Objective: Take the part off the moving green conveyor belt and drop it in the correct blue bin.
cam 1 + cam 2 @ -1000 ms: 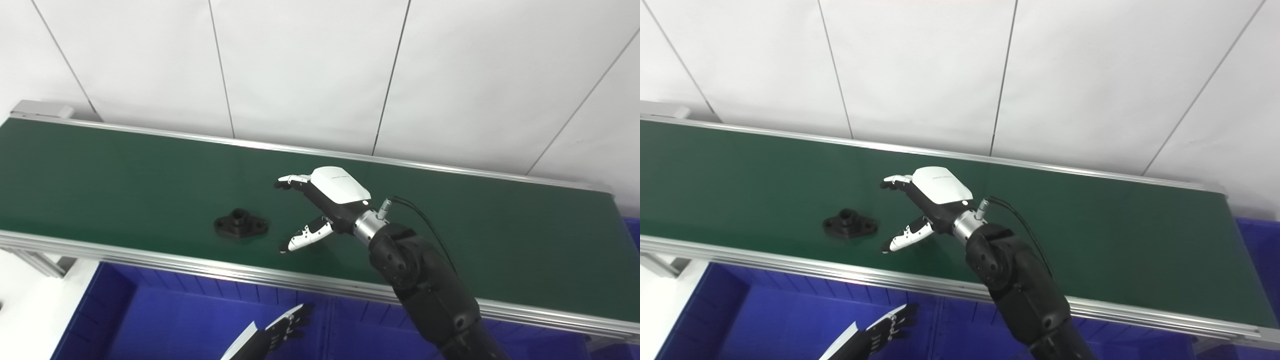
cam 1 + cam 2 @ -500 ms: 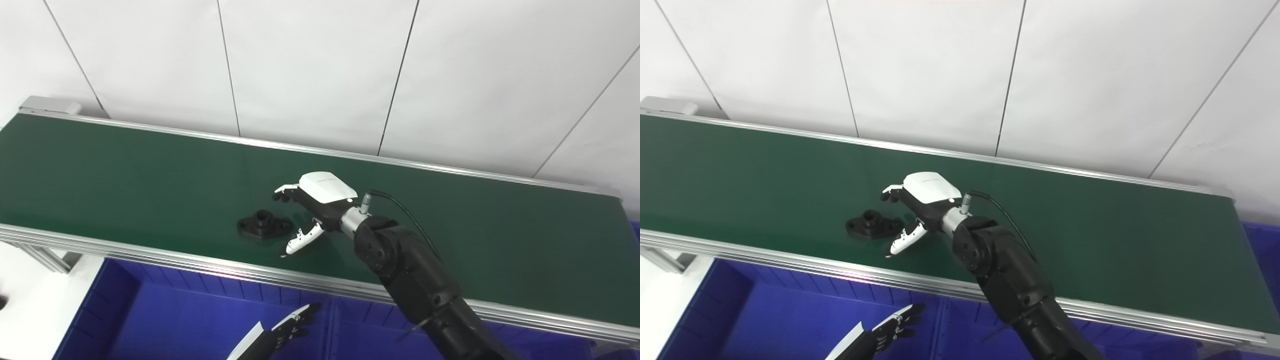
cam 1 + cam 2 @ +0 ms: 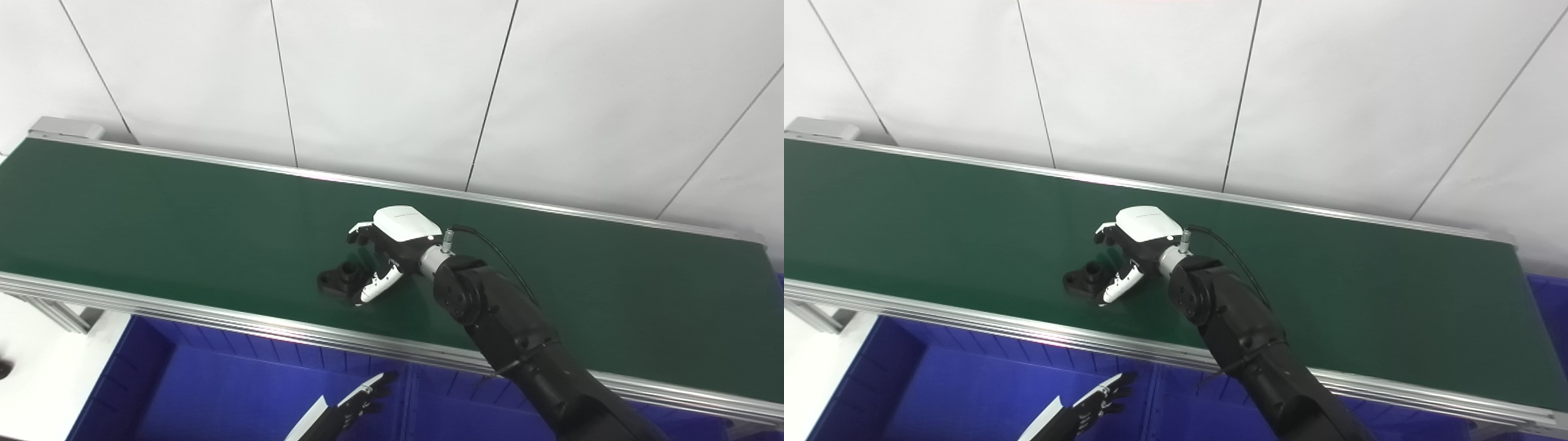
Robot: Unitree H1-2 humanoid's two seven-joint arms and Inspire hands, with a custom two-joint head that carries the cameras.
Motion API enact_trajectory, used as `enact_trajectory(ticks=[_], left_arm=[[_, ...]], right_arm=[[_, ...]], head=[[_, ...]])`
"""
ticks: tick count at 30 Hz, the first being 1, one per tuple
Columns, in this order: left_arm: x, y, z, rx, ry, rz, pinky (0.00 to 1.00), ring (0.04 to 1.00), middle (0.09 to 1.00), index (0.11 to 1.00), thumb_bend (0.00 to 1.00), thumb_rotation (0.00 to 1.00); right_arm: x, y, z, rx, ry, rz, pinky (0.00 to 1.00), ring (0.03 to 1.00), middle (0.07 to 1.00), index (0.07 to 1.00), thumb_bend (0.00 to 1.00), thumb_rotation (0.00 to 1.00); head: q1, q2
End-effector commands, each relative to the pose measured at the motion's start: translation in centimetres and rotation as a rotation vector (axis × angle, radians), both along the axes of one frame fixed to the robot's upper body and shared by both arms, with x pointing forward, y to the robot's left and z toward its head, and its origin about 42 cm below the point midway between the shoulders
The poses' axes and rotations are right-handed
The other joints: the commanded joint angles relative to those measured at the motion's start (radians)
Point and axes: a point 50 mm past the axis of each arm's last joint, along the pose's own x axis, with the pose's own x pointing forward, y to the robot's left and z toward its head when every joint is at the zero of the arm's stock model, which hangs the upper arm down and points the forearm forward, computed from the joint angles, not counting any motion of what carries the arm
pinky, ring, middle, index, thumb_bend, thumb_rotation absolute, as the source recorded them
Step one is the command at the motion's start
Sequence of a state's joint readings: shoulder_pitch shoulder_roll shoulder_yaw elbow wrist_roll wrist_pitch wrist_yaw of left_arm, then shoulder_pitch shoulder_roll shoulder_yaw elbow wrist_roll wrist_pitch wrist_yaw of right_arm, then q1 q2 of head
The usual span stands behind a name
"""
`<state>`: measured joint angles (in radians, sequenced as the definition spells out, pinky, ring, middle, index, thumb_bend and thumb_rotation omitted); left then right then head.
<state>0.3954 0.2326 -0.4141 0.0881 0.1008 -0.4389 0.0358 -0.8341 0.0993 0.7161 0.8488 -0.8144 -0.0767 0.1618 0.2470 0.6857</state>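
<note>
Reaching across the green conveyor belt [image 3: 153, 208], the robot's right hand [image 3: 392, 242] sits over a black flanged part [image 3: 339, 281] in the left eye view. Its fingers are apart, the thumb [image 3: 375, 288] just in front of the part's right end and the other fingers [image 3: 360, 231] curled behind it; whether any of them touch it cannot be told. The part lies flat on the belt near its front rail. Below the rail, the left hand [image 3: 361, 404] hangs over a blue bin [image 3: 202, 392], fingers spread and holding nothing.

From the right eye view, the same part [image 3: 1086, 277] rests on the belt [image 3: 906, 208] between the right hand's [image 3: 1136, 242] thumb [image 3: 1118, 285] and the far fingers, the hand not yet clamped. The left hand [image 3: 1099, 401] shows open above the blue bin [image 3: 937, 392]; a second blue bin [image 3: 1546, 300] edges into the picture at far right.
</note>
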Motion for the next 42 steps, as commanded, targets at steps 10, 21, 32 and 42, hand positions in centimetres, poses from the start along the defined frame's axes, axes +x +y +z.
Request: enact_trajectory(ticks=[10,21,32,42], left_arm=[[-0.6,-0.5,0.9,-0.020,-0.050,0.014,0.88,0.923,0.964,0.946,0.74,0.49],[-0.9,-0.8,1.5,-0.025,-0.070,0.017,0.86,0.917,0.962,0.945,0.73,0.50],[-0.8,-0.7,1.7,-0.038,-0.071,0.020,0.86,0.913,0.959,0.942,0.73,0.49],[-0.5,-0.7,1.7,-0.041,-0.076,0.019,0.85,0.912,0.960,0.943,0.72,0.48]], right_arm=[[-0.7,-0.8,-1.9,-0.096,-0.046,0.084,0.62,0.695,0.717,0.764,0.77,0.22],[-3.3,-1.5,-4.7,-0.177,-0.058,0.167,0.44,0.501,0.530,0.505,0.54,0.15],[-5.6,-2.8,-6.7,-0.033,-0.072,0.148,0.19,0.259,0.426,0.505,0.52,0.00],[-5.4,-3.3,-6.8,-0.046,-0.117,0.156,0.18,0.253,0.414,0.502,0.52,0.00]], head=[[-0.007,0.037],[-0.020,0.068],[-0.030,0.089],[-0.036,0.090]])
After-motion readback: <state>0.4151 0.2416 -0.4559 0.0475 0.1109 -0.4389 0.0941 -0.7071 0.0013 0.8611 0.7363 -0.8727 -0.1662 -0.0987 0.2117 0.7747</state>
